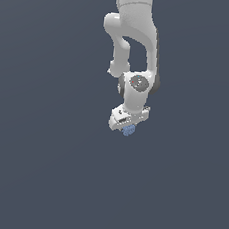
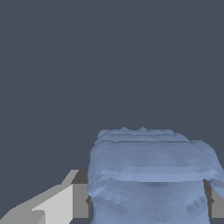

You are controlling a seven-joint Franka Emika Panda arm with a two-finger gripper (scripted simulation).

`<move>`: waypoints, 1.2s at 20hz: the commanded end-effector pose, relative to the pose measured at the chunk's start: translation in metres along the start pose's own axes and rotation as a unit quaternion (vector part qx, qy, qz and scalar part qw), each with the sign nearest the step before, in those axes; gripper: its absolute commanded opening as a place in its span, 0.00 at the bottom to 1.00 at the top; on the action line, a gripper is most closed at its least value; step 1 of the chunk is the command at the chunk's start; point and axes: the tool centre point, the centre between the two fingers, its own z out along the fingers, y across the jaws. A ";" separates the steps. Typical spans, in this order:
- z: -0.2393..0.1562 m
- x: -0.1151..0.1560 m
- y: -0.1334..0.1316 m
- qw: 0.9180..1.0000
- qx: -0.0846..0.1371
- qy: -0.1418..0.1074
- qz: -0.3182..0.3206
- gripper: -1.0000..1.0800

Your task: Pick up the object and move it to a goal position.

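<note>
franka arm reaches down from the top of the exterior view, wrist bent, gripper [image 1: 128, 127] pointing downward near the middle of the frame

the object [image 1: 128, 131], a small light-blue ridged block, sits right at the gripper's tip, between the fingers; much smaller than the white hand above it

wrist view: object [image 2: 151, 175] fills the lower part of the picture, bumpy layered surface plain to see. one finger [image 2: 80, 197] presses up against one flank of it, a sliver of the other finger [image 2: 215, 202] shows against the opposite flank. reads as clenched on the block, fingers touching both sides

progress, as a judgement: the grasp looks made. whether the block is lifted clear of the floor cannot be told; the ground is a flat grey-blue field with no shadow or edge to judge height by. no goal marker shows in either view, so how much carry is left is unknown. likely remaining: the move to the goal

views compared: exterior gives the arm's whole pose and the block's place under the hand, but the block is only a blue speck there. wrist gives the contact and surface texture, nothing of the arm or surroundings
</note>
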 end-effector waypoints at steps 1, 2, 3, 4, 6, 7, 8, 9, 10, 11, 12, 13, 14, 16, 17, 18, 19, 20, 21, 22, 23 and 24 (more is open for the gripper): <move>0.001 0.000 0.000 1.000 0.000 0.000 0.000 0.00; 0.001 0.000 0.000 1.000 0.000 0.000 0.000 0.00; 0.001 0.000 0.000 1.000 0.000 0.000 0.000 0.00; 0.001 0.000 0.000 1.000 0.000 0.000 0.000 0.00; 0.001 0.000 0.000 1.000 0.000 0.000 0.000 0.00; 0.001 0.000 0.000 1.000 0.000 0.000 0.000 0.00; 0.001 0.000 0.000 1.000 0.000 0.000 0.000 0.00; 0.000 0.000 0.000 1.000 0.000 0.000 0.000 0.00; 0.000 0.000 0.001 1.000 0.000 0.000 0.000 0.00; -0.001 0.000 0.001 1.000 0.000 0.000 0.000 0.00; -0.002 -0.001 0.003 1.000 0.000 0.000 0.000 0.00; -0.003 -0.002 0.005 1.000 0.000 0.000 0.000 0.00; -0.005 -0.003 0.008 1.000 0.000 0.000 0.000 0.00; -0.011 -0.005 0.014 1.000 0.000 0.000 0.000 0.00; -0.014 -0.007 0.019 1.000 0.000 0.000 0.000 0.00; -0.018 -0.008 0.024 1.000 0.000 0.000 0.000 0.00; -0.022 -0.010 0.029 1.000 0.000 0.000 0.000 0.00; -0.026 -0.012 0.035 1.000 0.000 0.000 0.000 0.00; -0.031 -0.015 0.041 1.000 0.000 0.000 0.000 0.00; -0.036 -0.017 0.048 1.000 0.000 0.000 0.000 0.00; -0.042 -0.020 0.056 1.000 0.000 0.000 0.000 0.00; -0.048 -0.023 0.064 1.000 0.000 0.000 0.000 0.00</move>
